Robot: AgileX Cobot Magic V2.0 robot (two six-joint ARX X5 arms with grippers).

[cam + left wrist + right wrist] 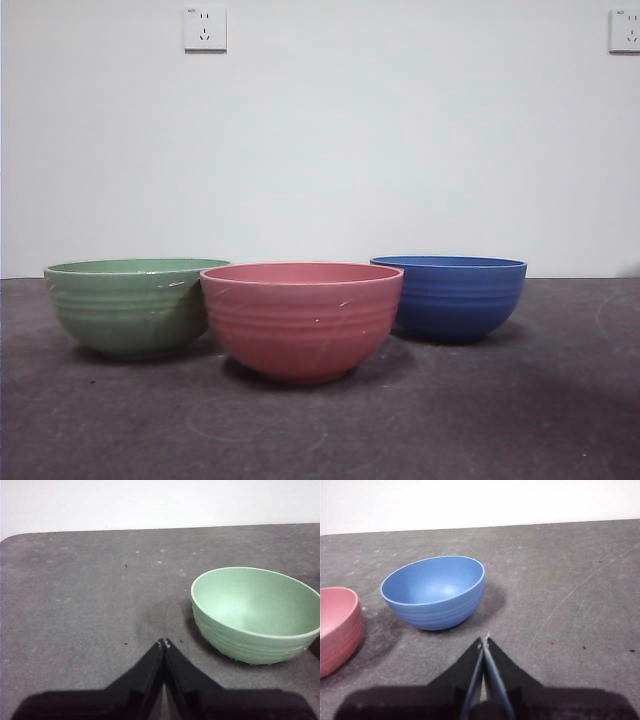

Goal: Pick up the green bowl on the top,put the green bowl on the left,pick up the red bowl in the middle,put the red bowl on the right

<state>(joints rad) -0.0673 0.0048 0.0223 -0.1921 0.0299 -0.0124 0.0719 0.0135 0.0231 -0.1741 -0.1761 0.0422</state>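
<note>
The green bowl (135, 305) stands upright on the table at the left; it also shows in the left wrist view (255, 612). The red bowl (302, 318) stands upright in the middle, nearest the camera, and its edge shows in the right wrist view (337, 627). My left gripper (164, 643) is shut and empty, held above the table beside the green bowl. My right gripper (485, 639) is shut and empty, a short way from the blue bowl. Neither arm shows in the front view.
A blue bowl (450, 296) stands at the right, behind the red one; it also shows in the right wrist view (436, 591). The dark grey table (520, 410) runs back to a white wall with two sockets (205, 28).
</note>
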